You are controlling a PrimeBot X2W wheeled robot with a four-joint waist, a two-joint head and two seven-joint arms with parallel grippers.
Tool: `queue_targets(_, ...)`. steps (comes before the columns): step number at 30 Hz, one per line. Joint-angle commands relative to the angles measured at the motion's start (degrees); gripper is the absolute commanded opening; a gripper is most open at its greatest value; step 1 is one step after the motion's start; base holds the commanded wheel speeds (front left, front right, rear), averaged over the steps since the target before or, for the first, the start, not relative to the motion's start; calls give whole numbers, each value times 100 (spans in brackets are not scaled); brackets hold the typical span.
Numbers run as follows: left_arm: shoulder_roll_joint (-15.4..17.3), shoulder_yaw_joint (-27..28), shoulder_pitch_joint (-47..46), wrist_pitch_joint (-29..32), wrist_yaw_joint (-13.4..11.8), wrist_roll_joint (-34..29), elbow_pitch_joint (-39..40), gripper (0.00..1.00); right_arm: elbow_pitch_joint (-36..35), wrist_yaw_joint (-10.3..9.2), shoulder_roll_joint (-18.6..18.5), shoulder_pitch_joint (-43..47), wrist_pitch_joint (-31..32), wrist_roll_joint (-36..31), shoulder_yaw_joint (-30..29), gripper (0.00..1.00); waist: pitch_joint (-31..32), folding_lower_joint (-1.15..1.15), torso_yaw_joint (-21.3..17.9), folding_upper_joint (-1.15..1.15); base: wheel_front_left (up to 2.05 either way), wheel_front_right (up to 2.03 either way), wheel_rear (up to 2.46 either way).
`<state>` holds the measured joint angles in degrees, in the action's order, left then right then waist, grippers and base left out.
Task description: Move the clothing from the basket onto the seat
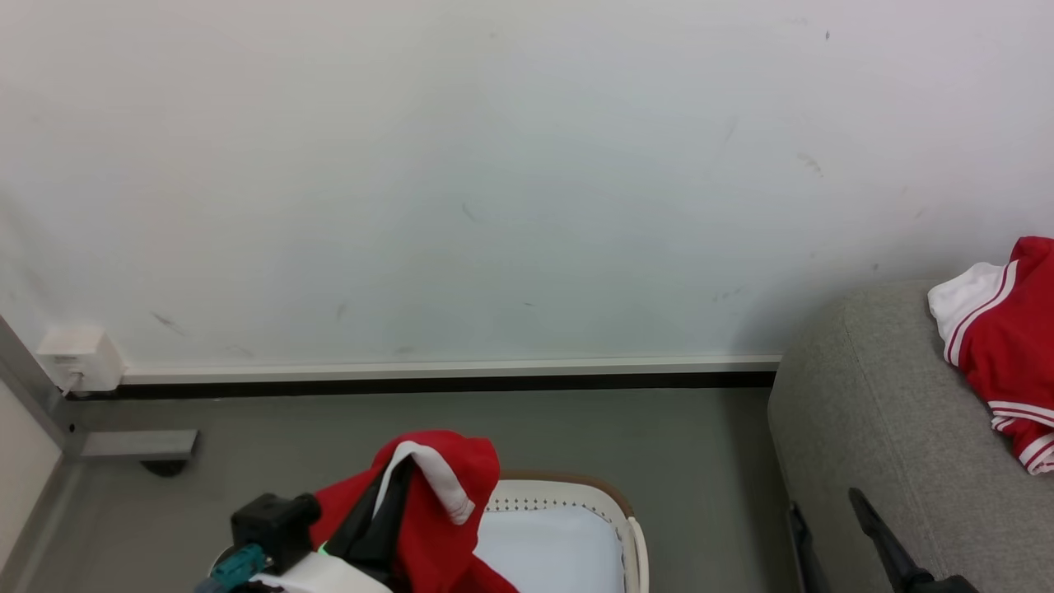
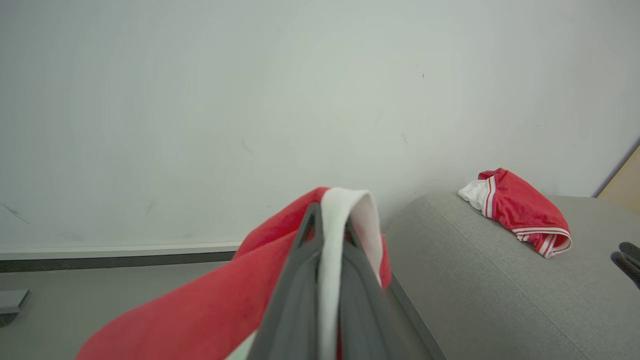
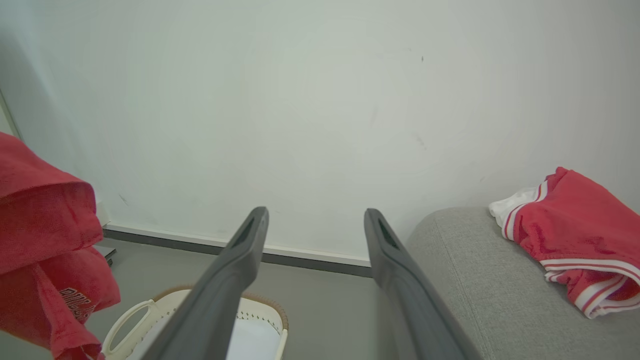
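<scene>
**Left gripper has a red garment up, sofa off to its right**

Right at the lens, the left gripper (image 2: 327,220) is clamped tight. Its two dark fingers pinch a white band of the red garment (image 2: 200,310), and the cloth drapes over the tips and hangs straight down. In the head view that load hangs over the left part of the basket (image 1: 576,492), covering the rim there.

Now the relation that matters: the sofa (image 2: 490,290) lies to the right of those jaws, its rounded end close by, so I'd call a sideways carry to the right. A second red garment (image 1: 1009,338) with white striped trim lies on the sofa, near the wall (image 1: 494,165).

The right gripper (image 3: 316,214) is the nearer one to the sofa, but its fingers stand wide apart with nothing between them.

Any writing? There's dark lettering on the hanging cloth in the right wrist view, creased and partly folded under, so I can't read it for sure. No other labels or brands to report.
</scene>
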<state>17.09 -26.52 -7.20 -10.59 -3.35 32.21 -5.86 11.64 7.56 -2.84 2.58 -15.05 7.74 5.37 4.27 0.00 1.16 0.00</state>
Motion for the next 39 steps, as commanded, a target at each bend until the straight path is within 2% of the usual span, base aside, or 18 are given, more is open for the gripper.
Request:
queue_targets(1,62,1,56,25,-9,-50,57,0,-25,-15,-11,-48,-19,-54,56,100,3,0,-3,0,0,0,0)
queue_targets(7,128,-160,11,197,51,-124,277,0,0,-15,-39,-312,-19,-397,697,100,19,0,-28,0,0,0,0)
queue_targets(13,97,-461,-175,404,192,-224,397,0,98,-15,-409,-843,-15,-196,1855,100,28,0,-20,0,0,0,0)
queue_targets(19,31,-853,-384,601,424,-392,445,0,185,-15,-875,-1491,132,356,3054,100,56,0,36,0,0,0,0)
queue_targets(24,-72,-1150,-488,700,629,-428,471,0,260,-15,-1152,-1936,196,786,3803,100,91,0,79,0,0,0,0)
queue_targets(34,-159,-1731,-582,802,965,-230,586,0,563,-15,-1382,-2467,328,1824,4979,100,83,0,160,0,0,0,0)
queue_targets(35,-149,-1759,-589,799,979,-208,583,0,586,-15,-1424,-2504,357,1956,5072,47,81,0,168,0,0,0,0)
queue_targets(36,-140,-1767,-599,792,980,-186,580,0,606,-15,-1456,-2529,384,2081,5129,16,79,0,171,0,0,0,0)
queue_targets(37,-130,-1774,-605,781,987,-175,574,0,622,-15,-1476,-2537,418,2208,5188,0,75,0,173,0,0,0,0)
queue_targets(39,-109,-1780,-604,758,988,-160,551,0,656,-15,-1499,-2577,418,2391,5267,0,65,0,173,0,0,0,0)
